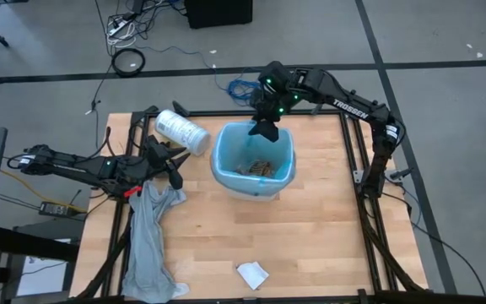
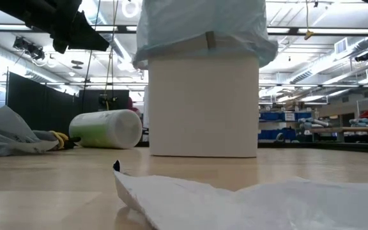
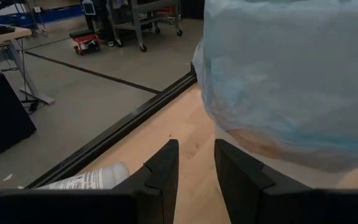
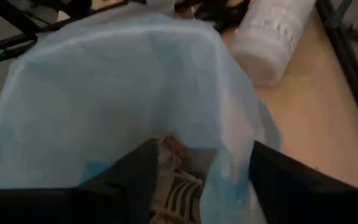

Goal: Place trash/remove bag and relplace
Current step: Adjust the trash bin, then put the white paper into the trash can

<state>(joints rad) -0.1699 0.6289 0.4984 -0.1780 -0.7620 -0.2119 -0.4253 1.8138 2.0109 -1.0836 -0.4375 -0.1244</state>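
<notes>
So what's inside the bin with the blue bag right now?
Inside the blue bag lining the bin, a few brownish scraps lie at the bottom, one looking striped black and white. The right gripper hangs open over the far rim. Anything under the scraps is hidden.

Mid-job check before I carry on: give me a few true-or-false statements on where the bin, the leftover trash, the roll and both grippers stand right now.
1. The right gripper hangs open over the bin's far rim. True.
2. The bin has no liner. False: a light-blue bag lines it.
3. A crumpled white paper lies on the table outside the bin. True.
4. The white roll stands upright. False: it lies on its side.
5. The left gripper holds the grey sheet. False: it is open and empty.
</notes>
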